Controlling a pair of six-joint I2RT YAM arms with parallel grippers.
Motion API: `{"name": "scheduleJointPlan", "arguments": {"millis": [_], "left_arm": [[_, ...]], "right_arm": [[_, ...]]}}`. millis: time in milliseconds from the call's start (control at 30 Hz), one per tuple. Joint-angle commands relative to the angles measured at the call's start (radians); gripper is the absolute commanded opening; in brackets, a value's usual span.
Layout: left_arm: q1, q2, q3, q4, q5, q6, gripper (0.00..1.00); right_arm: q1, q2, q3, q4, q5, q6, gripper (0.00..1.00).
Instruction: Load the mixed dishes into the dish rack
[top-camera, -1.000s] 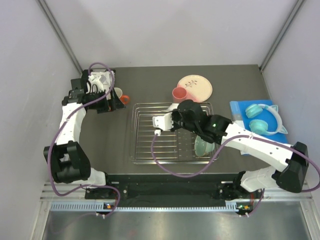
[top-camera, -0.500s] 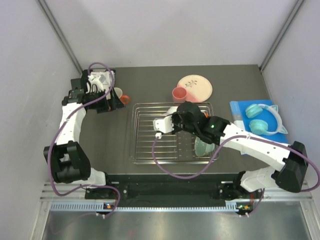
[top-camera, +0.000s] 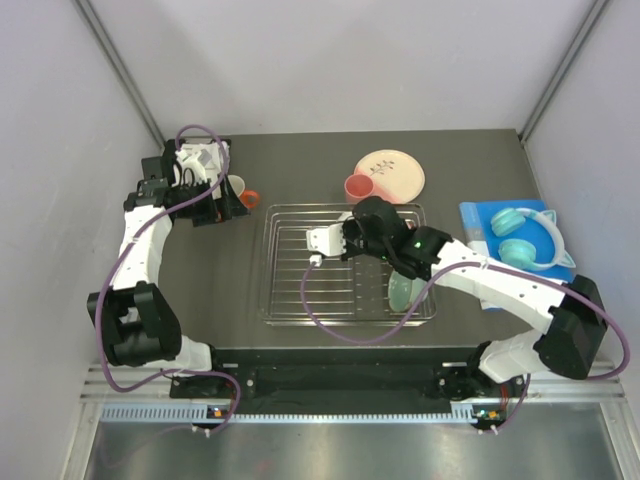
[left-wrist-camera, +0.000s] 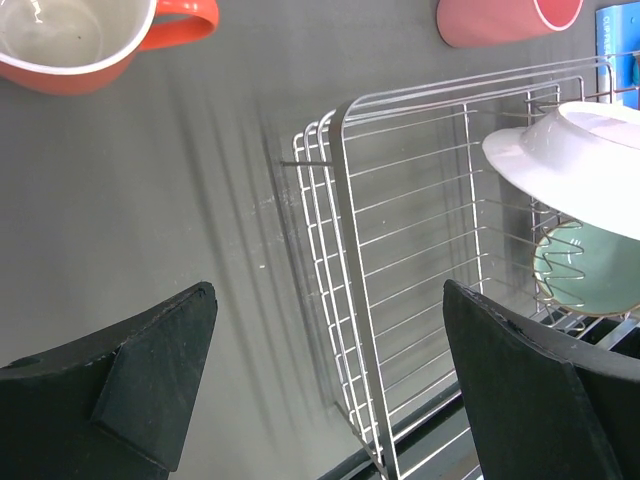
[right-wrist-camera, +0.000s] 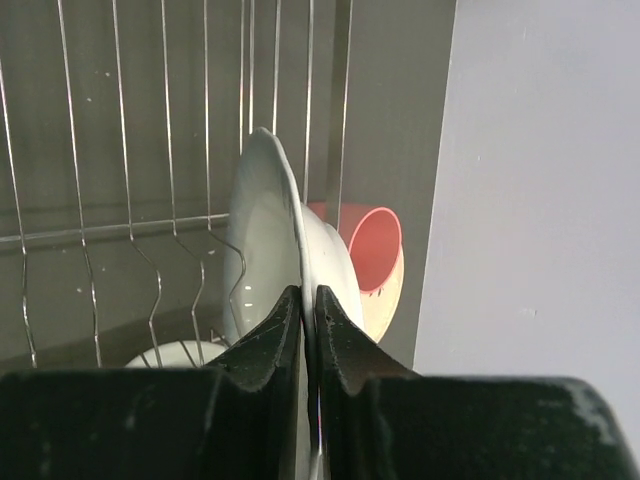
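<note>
My right gripper (right-wrist-camera: 308, 292) is shut on the rim of the white bowl (right-wrist-camera: 265, 240), which it holds on edge over the dish rack (top-camera: 300, 300). The left wrist view shows that bowl (left-wrist-camera: 580, 160) raised above the mint-green bowl (left-wrist-camera: 590, 270), which stands between the rack's wires (left-wrist-camera: 345, 200). Seen from above, the right gripper (top-camera: 368, 215) hovers over the rack's far right part and hides the white bowl. The pink cup (top-camera: 358, 187) and beige plate (top-camera: 392, 172) lie just beyond the rack. My left gripper (top-camera: 222, 205) is open and empty beside the cream-and-orange mug (top-camera: 238, 188).
Turquoise headphones (top-camera: 525, 238) rest on a blue booklet (top-camera: 480, 215) at the right of the table. The mint-green bowl (top-camera: 405, 293) occupies the rack's near right corner. The enclosure's pale walls stand close on the left, right and far sides.
The right arm has shifted slightly toward the far side of the rack, carrying the white bowl. The left arm has not moved.
</note>
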Motion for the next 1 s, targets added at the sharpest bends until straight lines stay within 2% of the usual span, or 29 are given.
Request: {"name": "scheduleJointPlan", "arguments": {"millis": [0, 33, 100, 200, 500, 567, 633, 800, 967], "left_arm": [[0.002, 0.004, 0.04, 0.041, -0.001, 0.01, 0.99], [0.002, 0.006, 0.04, 0.041, 0.001, 0.01, 0.99], [0.0, 0.009, 0.04, 0.042, -0.002, 0.011, 0.99], [0.002, 0.009, 0.037, 0.041, -0.005, 0.014, 0.99], [0.002, 0.009, 0.036, 0.045, -0.007, 0.015, 0.99], [0.002, 0.011, 0.039, 0.047, -0.011, 0.015, 0.99], [0.002, 0.011, 0.049, 0.047, -0.016, 0.011, 0.99], [0.0, 0.018, 0.074, 0.045, -0.011, -0.001, 0.99], [0.002, 0.008, 0.082, 0.039, -0.013, -0.002, 0.99]], "right_arm": [[-0.031, 0.003, -0.009, 0.149, 0.02, 0.046, 0.11], [-0.037, 0.005, -0.015, 0.153, 0.02, 0.061, 0.18], [-0.041, 0.006, -0.018, 0.15, 0.019, 0.074, 0.2], [-0.054, 0.002, -0.027, 0.149, 0.022, 0.097, 0.3], [-0.066, -0.049, -0.067, 0.132, 0.045, 0.135, 0.35], [-0.066, -0.069, -0.08, 0.109, 0.034, 0.155, 0.54], [-0.063, -0.11, -0.099, 0.07, 0.016, 0.189, 0.66], [-0.066, -0.211, -0.182, 0.087, -0.003, 0.248, 0.7], [-0.063, -0.262, -0.19, 0.054, -0.023, 0.278, 0.7]]}}
